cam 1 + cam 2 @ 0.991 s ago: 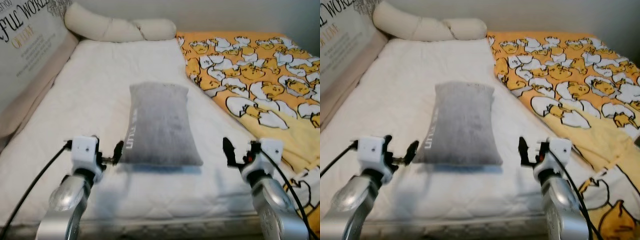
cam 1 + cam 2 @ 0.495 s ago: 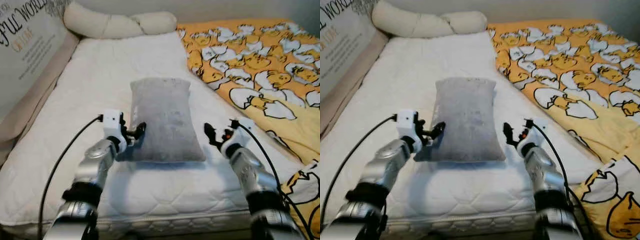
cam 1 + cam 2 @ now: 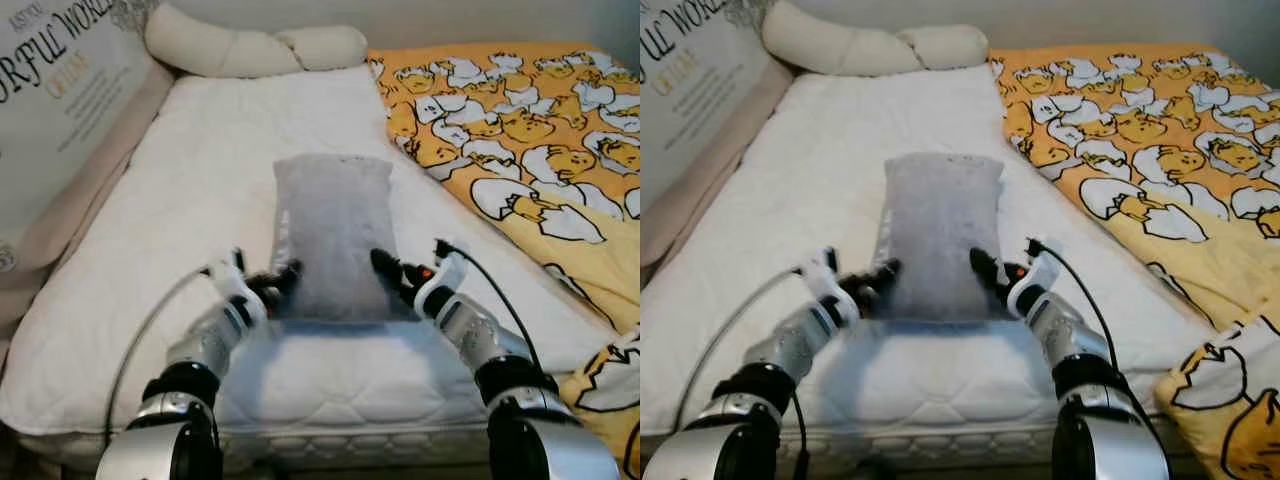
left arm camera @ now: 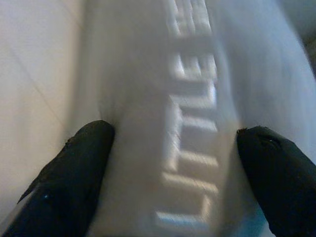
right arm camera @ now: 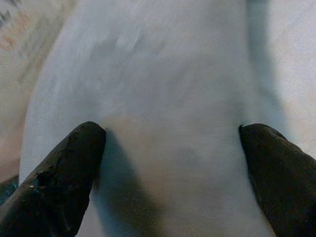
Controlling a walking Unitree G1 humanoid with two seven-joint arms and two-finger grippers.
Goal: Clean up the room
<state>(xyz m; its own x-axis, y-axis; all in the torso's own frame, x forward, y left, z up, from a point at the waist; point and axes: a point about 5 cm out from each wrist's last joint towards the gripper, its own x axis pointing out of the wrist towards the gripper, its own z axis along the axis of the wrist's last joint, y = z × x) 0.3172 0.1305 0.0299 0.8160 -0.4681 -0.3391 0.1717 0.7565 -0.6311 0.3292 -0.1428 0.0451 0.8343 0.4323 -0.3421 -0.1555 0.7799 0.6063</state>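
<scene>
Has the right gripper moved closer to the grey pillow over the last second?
Yes. The right gripper has reached forward and inward; its open fingers now touch the grey pillow's near right corner.

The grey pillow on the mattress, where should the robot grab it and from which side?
Grip the grey pillow at its near end, one gripper on each long edge. It lies flat on the white mattress, short end toward the robot, so both sides are exposed. The left gripper and right gripper are open and already straddle those edges; closing there probably pinches soft fabric.
</scene>
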